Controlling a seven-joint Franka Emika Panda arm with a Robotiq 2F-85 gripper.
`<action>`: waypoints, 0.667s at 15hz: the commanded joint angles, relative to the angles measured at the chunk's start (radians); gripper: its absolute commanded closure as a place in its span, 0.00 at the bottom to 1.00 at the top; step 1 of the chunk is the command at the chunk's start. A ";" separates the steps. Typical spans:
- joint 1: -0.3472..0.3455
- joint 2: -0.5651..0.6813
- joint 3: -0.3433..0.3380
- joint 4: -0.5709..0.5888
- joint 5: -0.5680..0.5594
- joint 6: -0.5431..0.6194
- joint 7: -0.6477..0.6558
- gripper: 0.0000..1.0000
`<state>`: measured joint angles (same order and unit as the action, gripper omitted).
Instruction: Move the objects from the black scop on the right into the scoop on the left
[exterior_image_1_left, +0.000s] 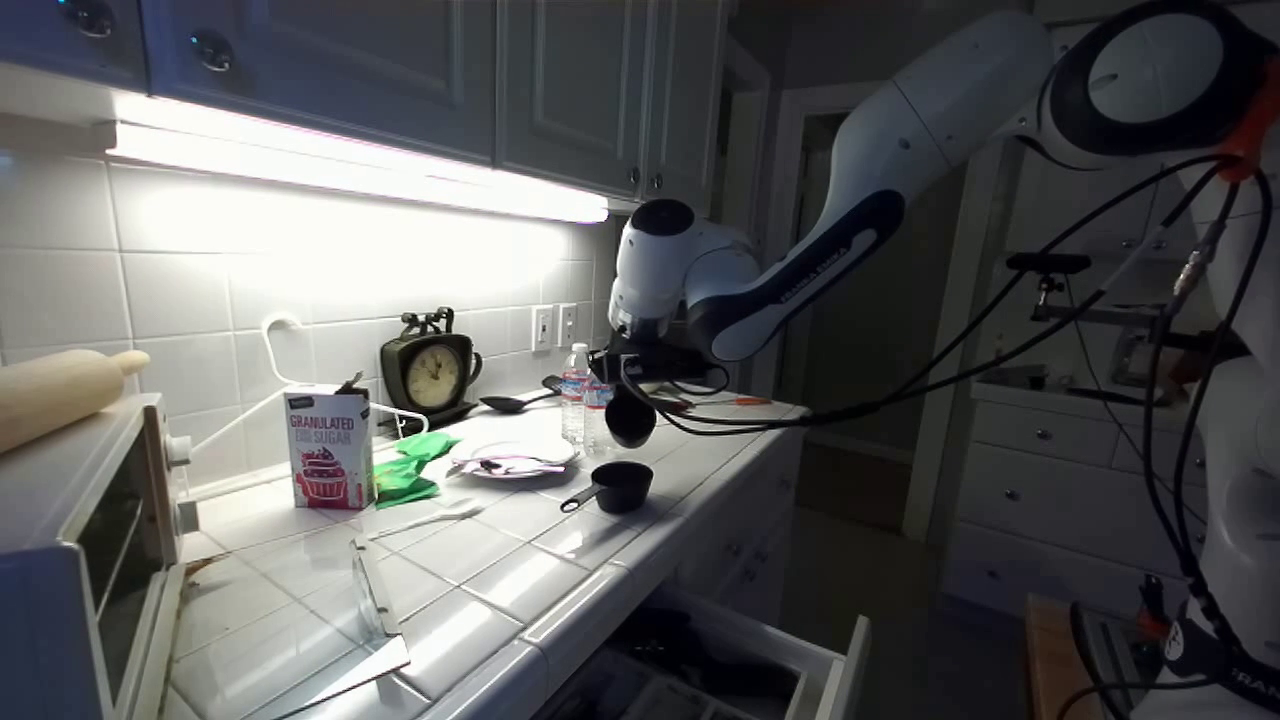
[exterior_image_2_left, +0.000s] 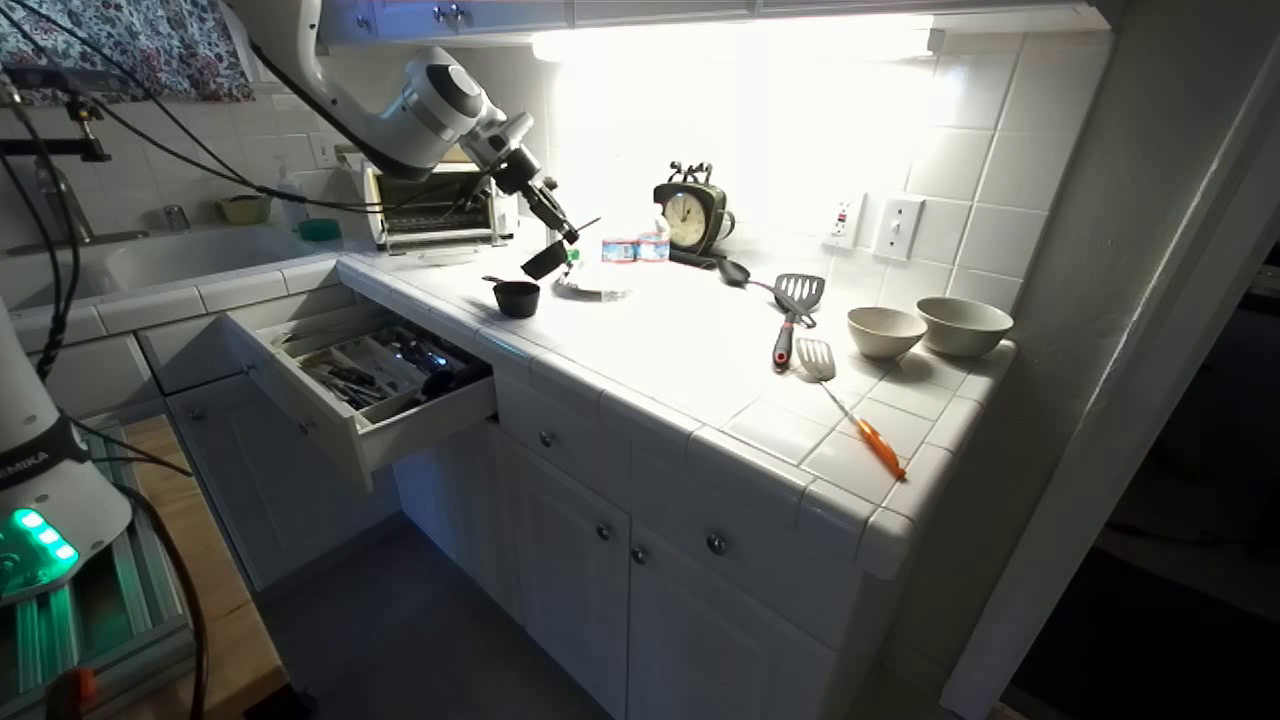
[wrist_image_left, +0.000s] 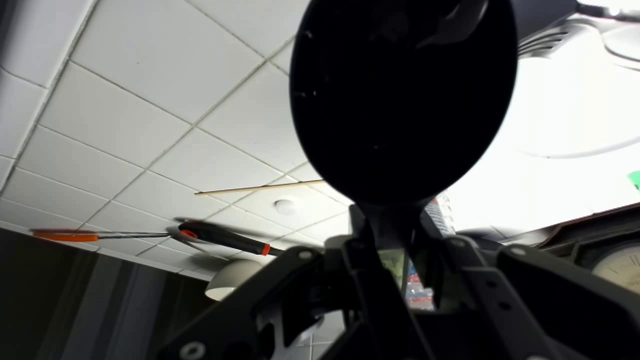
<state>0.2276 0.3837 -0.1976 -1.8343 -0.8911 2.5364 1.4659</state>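
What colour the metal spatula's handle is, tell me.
Orange: the spatula's handle shows best in an exterior view.

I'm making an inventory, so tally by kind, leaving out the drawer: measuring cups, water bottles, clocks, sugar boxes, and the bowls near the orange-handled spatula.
Black measuring cups: 2
Water bottles: 2
Cream bowls: 2
Clock: 1
Granulated sugar box: 1
Total: 8

Both exterior views give me white tiled counter (exterior_image_2_left: 780, 420) from opposing angles. Wrist view: close on round black scoop (wrist_image_left: 400, 115).
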 joint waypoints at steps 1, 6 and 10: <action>-0.015 -0.049 0.025 -0.052 -0.067 0.003 0.061 0.94; -0.023 -0.064 0.040 -0.073 -0.103 0.001 0.090 0.94; -0.029 -0.076 0.051 -0.084 -0.136 0.000 0.116 0.94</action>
<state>0.2193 0.3517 -0.1728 -1.8749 -0.9692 2.5364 1.5309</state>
